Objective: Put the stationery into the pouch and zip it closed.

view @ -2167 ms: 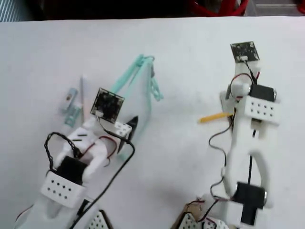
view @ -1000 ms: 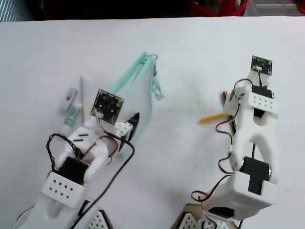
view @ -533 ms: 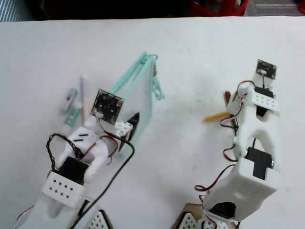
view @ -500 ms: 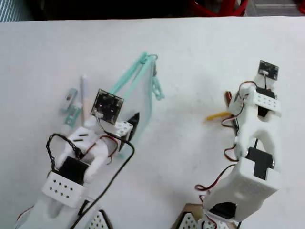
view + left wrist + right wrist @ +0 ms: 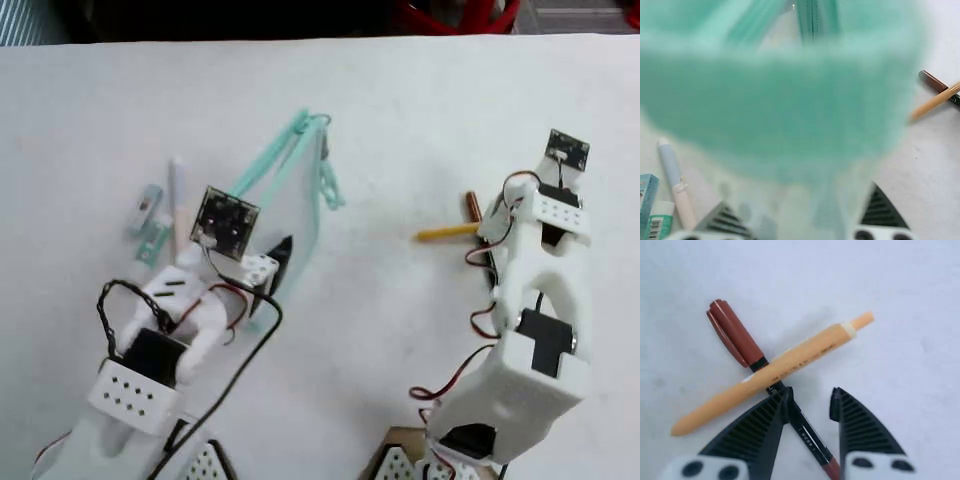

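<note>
The mint-green translucent pouch (image 5: 292,190) lies left of centre, its near edge raised into my left gripper (image 5: 272,262), which is shut on it. In the left wrist view the pouch (image 5: 790,90) covers the fingertips. An orange pen (image 5: 447,232) lies across a brown pen (image 5: 472,206) at the right. My right gripper (image 5: 810,400) stands open just over them, the brown pen (image 5: 735,335) running between its fingers and the orange pen (image 5: 775,372) just beyond the tips. A white pen (image 5: 172,195) and a small teal box (image 5: 150,218) lie left of the pouch.
The white table (image 5: 400,110) has free room at the back and between the two arms. Cables and arm bases (image 5: 420,460) crowd the front edge. A dark strip runs along the table's far edge.
The right arm has drawn back toward the front and shifted right. The brown pen came out from under it and the orange pen turned slightly. The left arm and pouch stayed still.
</note>
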### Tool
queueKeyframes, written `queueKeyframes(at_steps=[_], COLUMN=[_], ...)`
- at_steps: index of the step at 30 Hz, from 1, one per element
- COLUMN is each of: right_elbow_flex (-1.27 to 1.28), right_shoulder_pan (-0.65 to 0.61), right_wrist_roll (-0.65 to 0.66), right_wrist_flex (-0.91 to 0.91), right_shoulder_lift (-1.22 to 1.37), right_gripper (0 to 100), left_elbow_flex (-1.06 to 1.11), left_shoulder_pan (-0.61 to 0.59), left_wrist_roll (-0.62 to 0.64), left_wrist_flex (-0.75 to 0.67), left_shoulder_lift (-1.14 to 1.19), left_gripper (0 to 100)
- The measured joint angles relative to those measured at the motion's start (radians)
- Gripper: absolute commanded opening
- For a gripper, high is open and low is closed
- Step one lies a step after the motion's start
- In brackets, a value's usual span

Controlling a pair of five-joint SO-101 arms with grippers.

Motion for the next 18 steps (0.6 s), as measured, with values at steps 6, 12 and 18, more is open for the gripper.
queueKeyframes(at_steps=[6, 12, 18], right_elbow_flex=[-0.041, -0.057, -0.057], right_shoulder_pan=[-0.087, -0.098, -0.071], right_wrist_roll=[-0.02, -0.025, -0.025], right_wrist_flex=[-0.049, -0.023, -0.054], right_shoulder_lift=[-0.035, -0.029, 0.038], right_gripper=[22.1, 22.2, 22.2], left_elbow_flex=[0.0, 0.0, 0.0], left_shoulder_pan=[0.0, 0.0, 0.0], left_wrist_roll=[0.0, 0.0, 0.0], left_wrist_flex=[0.0, 0.0, 0.0], left_shoulder_lift=[0.0, 0.0, 0.0], left_gripper=[17, 17, 17])
